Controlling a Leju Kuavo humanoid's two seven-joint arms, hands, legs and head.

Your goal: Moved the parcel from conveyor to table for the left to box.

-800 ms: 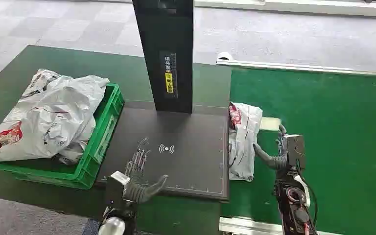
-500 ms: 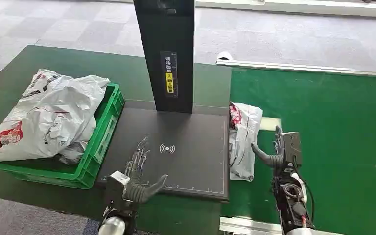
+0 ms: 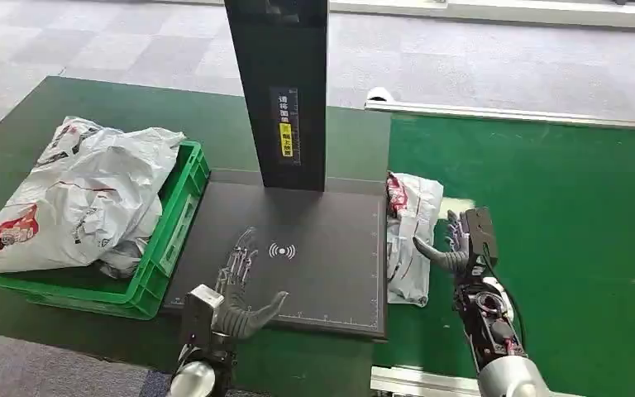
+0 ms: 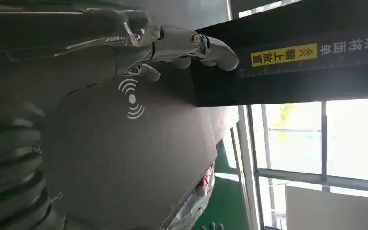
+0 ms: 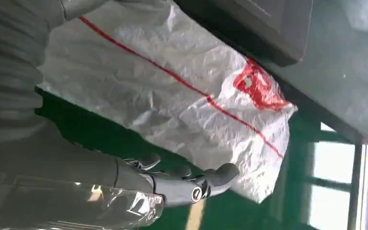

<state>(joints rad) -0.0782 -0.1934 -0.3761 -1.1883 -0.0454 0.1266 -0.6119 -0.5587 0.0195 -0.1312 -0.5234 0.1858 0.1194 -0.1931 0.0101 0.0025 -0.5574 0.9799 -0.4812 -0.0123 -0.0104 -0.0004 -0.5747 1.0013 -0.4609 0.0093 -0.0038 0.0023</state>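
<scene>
my right robot hand (image 3: 455,248) hovers spread and empty just beside the parcel (image 3: 410,236), which lies on the conveyor (image 3: 562,215) against the scanner pad (image 3: 298,256), so grasping and moving remain.

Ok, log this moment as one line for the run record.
right hand: open, beside white plastic parcel on green conveyor belt | left hand: open over black scanner pad | parcel: not gripped
</scene>
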